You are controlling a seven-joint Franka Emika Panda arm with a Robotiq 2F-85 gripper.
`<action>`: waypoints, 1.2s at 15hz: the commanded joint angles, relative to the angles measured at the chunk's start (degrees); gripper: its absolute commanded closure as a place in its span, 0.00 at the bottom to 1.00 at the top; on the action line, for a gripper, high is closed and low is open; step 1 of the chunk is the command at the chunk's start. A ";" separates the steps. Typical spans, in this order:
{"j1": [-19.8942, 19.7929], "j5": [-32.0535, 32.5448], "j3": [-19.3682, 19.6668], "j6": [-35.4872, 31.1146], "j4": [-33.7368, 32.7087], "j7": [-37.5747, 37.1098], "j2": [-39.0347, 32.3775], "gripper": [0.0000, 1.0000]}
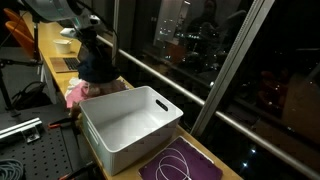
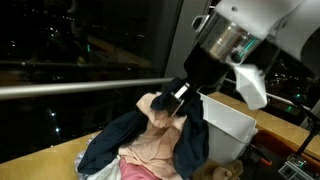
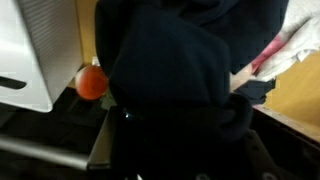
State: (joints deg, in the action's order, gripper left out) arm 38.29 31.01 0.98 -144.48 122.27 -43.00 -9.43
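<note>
My gripper is shut on a dark navy garment, which hangs from it above a pile of clothes. In an exterior view the gripper stands over the navy garment just behind the white bin. Under the raised cloth lie a beige garment and a pink one. In the wrist view the navy garment fills the middle of the picture and hides the fingers.
The white bin stands beside the pile. An orange ball lies next to the bin. A purple mat with a white cable lies in front. A dark window with a metal rail runs along the table.
</note>
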 commanded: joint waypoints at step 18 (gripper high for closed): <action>-33.13 -3.09 -10.70 25.79 -6.88 23.20 31.03 1.00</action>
State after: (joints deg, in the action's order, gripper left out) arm 6.98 29.95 -9.36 -114.66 115.71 -21.66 25.70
